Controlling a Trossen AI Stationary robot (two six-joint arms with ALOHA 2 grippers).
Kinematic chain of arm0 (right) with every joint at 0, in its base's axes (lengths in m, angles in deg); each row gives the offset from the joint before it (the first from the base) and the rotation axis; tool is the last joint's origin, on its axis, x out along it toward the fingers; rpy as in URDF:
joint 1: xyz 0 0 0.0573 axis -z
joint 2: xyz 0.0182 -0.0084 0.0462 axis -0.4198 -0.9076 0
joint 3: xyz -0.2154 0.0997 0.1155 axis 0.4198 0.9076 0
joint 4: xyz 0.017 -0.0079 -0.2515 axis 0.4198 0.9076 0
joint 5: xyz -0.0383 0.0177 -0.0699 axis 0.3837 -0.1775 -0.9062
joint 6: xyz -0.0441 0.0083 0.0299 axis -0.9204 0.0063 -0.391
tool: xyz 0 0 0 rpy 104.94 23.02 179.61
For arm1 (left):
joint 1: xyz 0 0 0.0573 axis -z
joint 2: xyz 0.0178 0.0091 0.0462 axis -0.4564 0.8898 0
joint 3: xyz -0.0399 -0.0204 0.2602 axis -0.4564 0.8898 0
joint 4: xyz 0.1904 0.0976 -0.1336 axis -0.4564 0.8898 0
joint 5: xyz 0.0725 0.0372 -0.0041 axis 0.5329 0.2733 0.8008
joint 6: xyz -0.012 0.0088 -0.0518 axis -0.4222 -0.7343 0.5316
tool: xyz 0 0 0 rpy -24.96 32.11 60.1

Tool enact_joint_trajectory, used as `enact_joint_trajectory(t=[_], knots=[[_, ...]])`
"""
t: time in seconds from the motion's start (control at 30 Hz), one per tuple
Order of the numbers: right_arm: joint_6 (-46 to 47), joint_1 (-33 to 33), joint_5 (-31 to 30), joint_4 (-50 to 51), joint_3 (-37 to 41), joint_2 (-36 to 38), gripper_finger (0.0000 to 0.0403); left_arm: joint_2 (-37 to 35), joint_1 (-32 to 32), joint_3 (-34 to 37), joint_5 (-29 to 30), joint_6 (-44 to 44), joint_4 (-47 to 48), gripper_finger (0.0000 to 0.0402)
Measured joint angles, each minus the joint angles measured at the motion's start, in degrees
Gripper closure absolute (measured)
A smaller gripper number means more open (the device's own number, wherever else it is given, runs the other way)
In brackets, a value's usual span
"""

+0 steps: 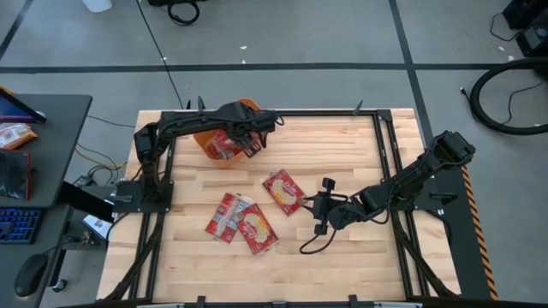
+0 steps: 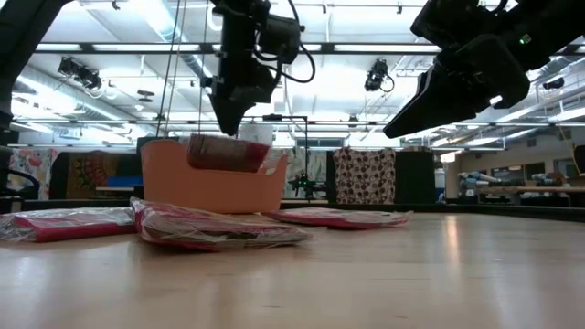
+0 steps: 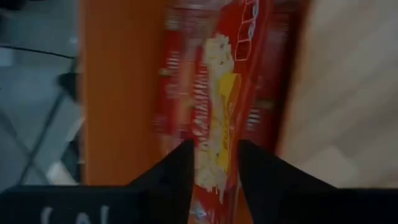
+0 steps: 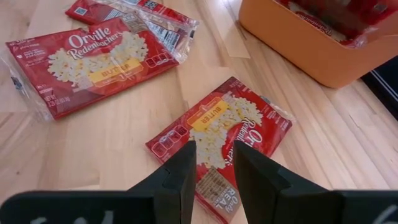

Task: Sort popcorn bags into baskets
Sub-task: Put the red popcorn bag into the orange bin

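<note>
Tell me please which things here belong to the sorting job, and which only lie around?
Belonging to the job:
- orange basket, packets already inside
- popcorn bag being released into the basket by the left gripper
- single bag below the open right gripper
- two overlapping bags on the table

Lying around:
- keyboard and mouse on the side desk
- cables on the floor

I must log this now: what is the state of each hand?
Left hand: over the tub, opening to release a bag.
Right hand: open, empty, above a bag on the table.
</note>
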Motion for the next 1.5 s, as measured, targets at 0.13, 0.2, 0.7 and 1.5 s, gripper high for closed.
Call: enact_joint_trajectory(t=[0.13,0.2,0.7,1.5], knots=[[0.0,0.0,0.0,0.0,0.0,0.0,0.0292,0.0,0.0,0.0,-5.8,-2.6,-2.2,0.0261],[0.0,0.0,0.0,0.0,0.0,0.0,0.0292,0.0,0.2,0.0,-7.5,-3.0,-2.2,0.026],[0.0,0.0,0.0,-0.2,0.0,0.0,0.0292,0.0,1.7,0.0,-12.0,-10.0,-6.8,0.026],[-0.5,0.0,1.6,-0.5,0.0,0.0,0.0292,0.0,-10.3,16.7,-15.3,-15.5,-18.6,0.026]])
